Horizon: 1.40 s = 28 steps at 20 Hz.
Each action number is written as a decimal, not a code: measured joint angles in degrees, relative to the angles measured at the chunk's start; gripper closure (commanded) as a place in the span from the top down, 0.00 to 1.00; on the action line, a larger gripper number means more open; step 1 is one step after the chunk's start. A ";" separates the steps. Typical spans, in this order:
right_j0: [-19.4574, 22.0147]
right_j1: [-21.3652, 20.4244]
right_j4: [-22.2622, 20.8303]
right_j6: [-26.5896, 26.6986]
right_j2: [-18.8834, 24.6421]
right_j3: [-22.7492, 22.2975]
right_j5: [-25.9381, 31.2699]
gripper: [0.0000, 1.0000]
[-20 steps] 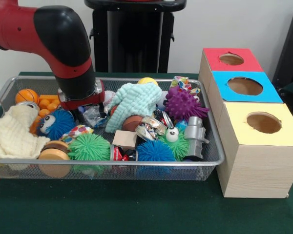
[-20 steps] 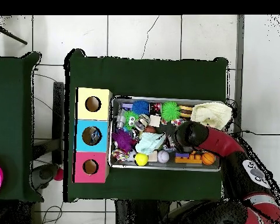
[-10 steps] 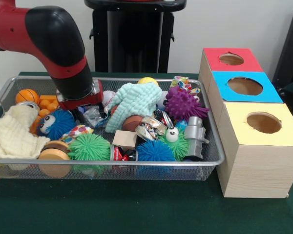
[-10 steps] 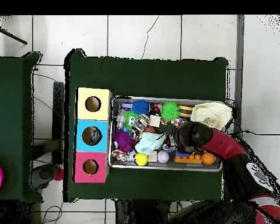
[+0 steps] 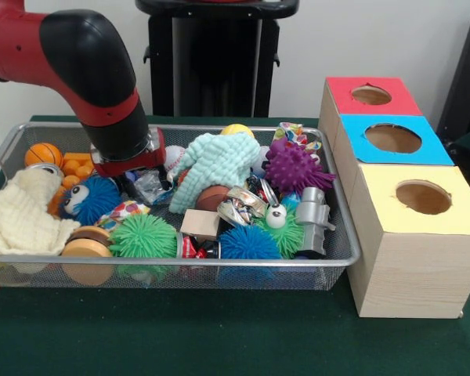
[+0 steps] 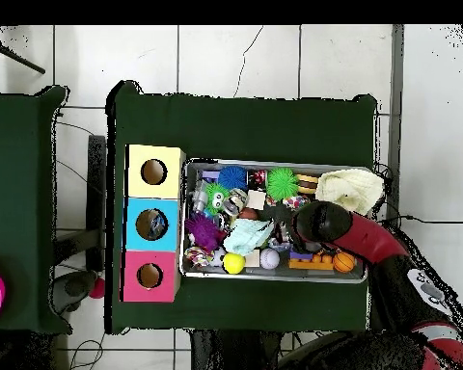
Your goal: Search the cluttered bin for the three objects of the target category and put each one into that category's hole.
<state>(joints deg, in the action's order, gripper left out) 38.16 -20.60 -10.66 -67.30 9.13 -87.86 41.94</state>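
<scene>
One arm — inside crowded bin.

A purple spiky ball sits beside a mint knitted cloth, and a cream cloth droops at the other end. Between them lie a green spiky ball, a blue spiky ball, a small wooden block and a grey plastic toy. A tiny basketball rests in the far corner. The worktop is dark green.
</scene>
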 measured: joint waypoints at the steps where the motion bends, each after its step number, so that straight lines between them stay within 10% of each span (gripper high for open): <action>1: -0.04 -0.01 -0.05 0.00 0.01 0.00 0.00 1.00; 28: 0.02 0.55 -2.21 0.00 0.68 0.02 -1.61 1.00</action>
<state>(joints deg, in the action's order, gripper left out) 38.18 -20.04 -12.87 -67.30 9.81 -87.84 40.33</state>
